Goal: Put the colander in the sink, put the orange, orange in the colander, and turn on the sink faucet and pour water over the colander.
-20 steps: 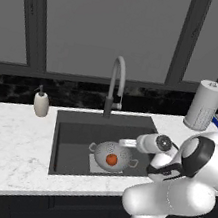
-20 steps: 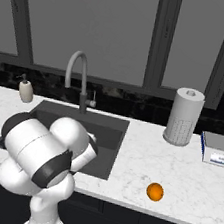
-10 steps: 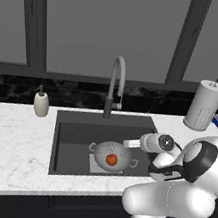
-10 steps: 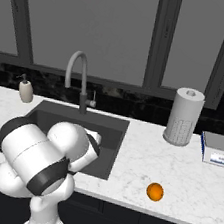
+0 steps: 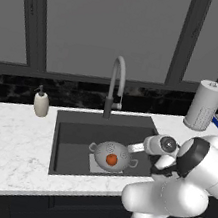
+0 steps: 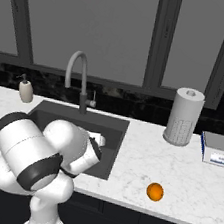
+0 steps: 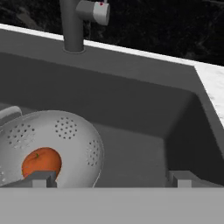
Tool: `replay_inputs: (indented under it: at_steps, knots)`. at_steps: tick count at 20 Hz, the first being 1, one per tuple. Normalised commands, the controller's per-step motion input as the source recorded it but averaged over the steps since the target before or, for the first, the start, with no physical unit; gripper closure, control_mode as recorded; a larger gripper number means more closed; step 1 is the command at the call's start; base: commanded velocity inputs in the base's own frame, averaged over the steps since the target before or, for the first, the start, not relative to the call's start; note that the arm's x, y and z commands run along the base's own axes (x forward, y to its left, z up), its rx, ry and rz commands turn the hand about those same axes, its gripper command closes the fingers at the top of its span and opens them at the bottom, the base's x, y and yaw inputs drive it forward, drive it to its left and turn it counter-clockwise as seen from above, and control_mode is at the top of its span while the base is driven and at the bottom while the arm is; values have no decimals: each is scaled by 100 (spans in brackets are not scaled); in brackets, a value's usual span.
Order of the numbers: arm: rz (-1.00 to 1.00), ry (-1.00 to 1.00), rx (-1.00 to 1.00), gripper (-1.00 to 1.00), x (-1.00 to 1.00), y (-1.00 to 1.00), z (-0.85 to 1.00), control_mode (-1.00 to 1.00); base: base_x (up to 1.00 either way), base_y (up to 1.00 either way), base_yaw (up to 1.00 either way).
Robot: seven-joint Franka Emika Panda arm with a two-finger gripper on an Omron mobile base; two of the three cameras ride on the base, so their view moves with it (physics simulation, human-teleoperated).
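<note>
Silvery colander point(image 5: 113, 155) sits mid sink point(image 5: 77, 126), reddish orange point(image 5: 112, 159) inside. My gripper point(image 7: 109, 178) wide open, empty, over basin. Second orange point(image 6: 155, 192) near counter front edge: light, firm, rolls easy, so pinch across middle.

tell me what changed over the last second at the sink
Very little. The arm's wrist drew back slightly to the right, away from the colander, and the gripper hangs open and empty inside the sink. The darker orange stayed in the colander, the brighter orange stayed on the counter, and the faucet is untouched.
</note>
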Motion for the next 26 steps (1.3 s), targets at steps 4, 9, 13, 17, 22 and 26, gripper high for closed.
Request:
replay_inputs:
  at_steps: [4, 9, 13, 17, 22, 26]
  knots:
    - [0, 39, -2, -100, 6, 0, 100, -100, 0, 0, 0]
    - [9, 5, 2, -100, 3, 0, 100, -100, 0, 0, 0]
    - [15, -17, 0, -100, 0, 0, 100, -100, 0, 0, 0]
    - [13, -13, -3, -100, 0, 0, 98, -100, 0, 0, 0]
    - [6, -7, -23, -100, -3, -1, 87, -100, 0, 0, 0]
    - [-2, 6, -21, -100, -6, 0, 100, -100, 0, 0, 0]
